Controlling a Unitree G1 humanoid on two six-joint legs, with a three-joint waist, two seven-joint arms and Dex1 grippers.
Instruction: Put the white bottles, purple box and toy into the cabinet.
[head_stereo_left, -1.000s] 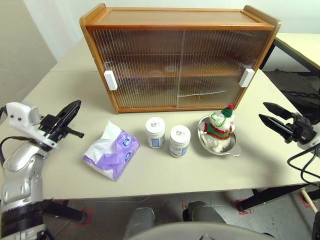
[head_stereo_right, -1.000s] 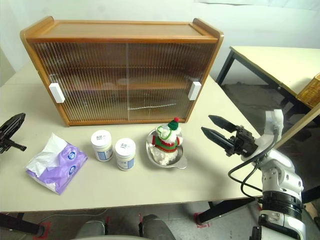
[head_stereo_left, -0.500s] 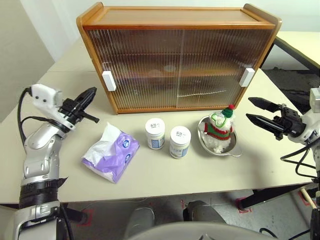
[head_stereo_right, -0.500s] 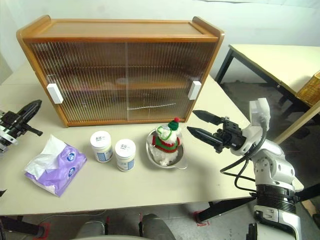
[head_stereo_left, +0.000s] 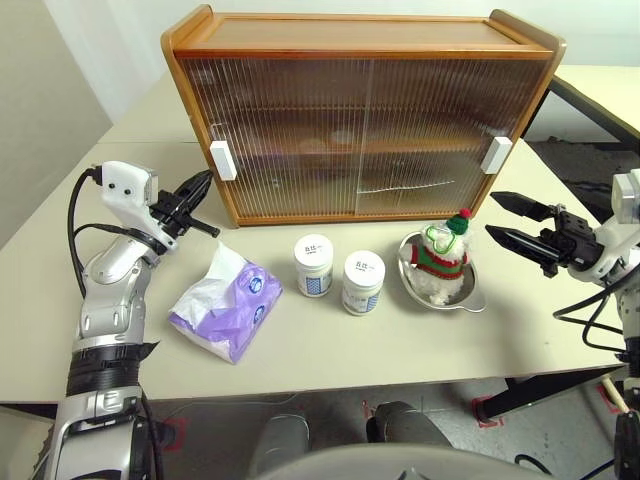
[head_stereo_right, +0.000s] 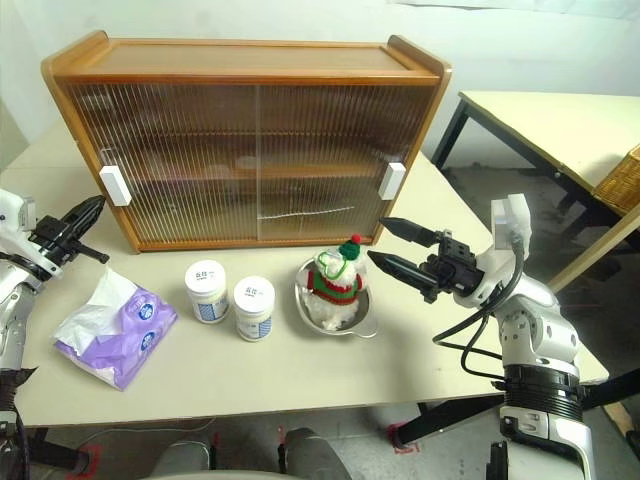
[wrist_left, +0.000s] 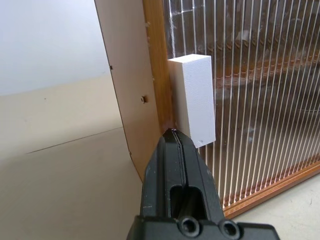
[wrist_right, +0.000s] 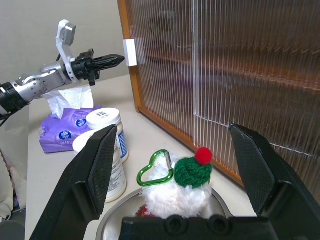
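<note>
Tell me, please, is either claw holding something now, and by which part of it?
Nothing is held. The left claw is shut and empty, near the white handle of the wooden cabinet. The right claw is open beside the fluffy white plush toy.

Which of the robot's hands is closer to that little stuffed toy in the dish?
Right. The right gripper hovers just beside the toy; the left gripper is across the table near the cabinet's left handle.
</note>
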